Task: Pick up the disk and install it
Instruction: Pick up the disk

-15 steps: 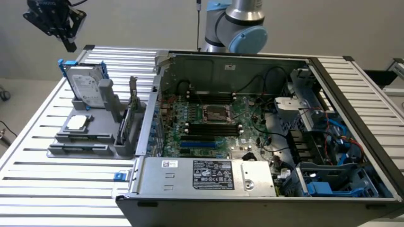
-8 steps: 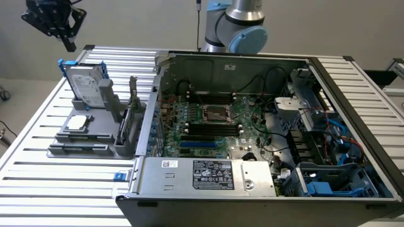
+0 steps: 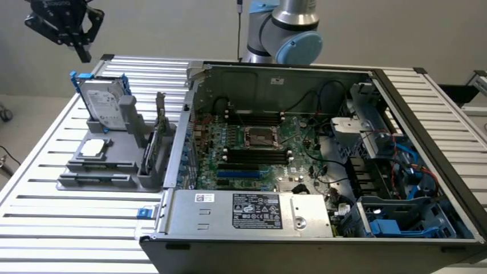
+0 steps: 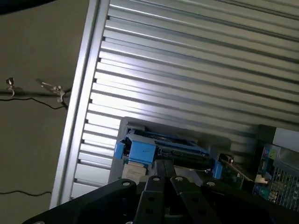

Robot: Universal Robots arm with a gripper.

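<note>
**Gripper hung above the racked disk**

The gripper [image 3: 82, 55] hovered in the air over the far corner of the slatted aluminium table [image 3: 45, 228], on the exterior view's left, clear of everything below it. In the wrist view its fingers [image 4: 156, 179] looked pressed together, with nothing between them. The disk [image 3: 102, 104] stood on edge in its blue carrier frame, slotted upright at the far end of a grey holder [image 3: 99, 171], below the gripper and apart from it. From the wrist camera the disk [image 4: 161, 150] appeared edge-on just beyond the fingertips, its blue frame uppermost. A small square processor chip [image 3: 93, 148] lay flat on the holder, nearer the camera than the disk. On the exterior view's right of the holder sat the open computer case [image 3: 266, 80], its motherboard [image 3: 251, 142] exposed and a silver power supply [image 3: 251, 211] along its near edge
</note>
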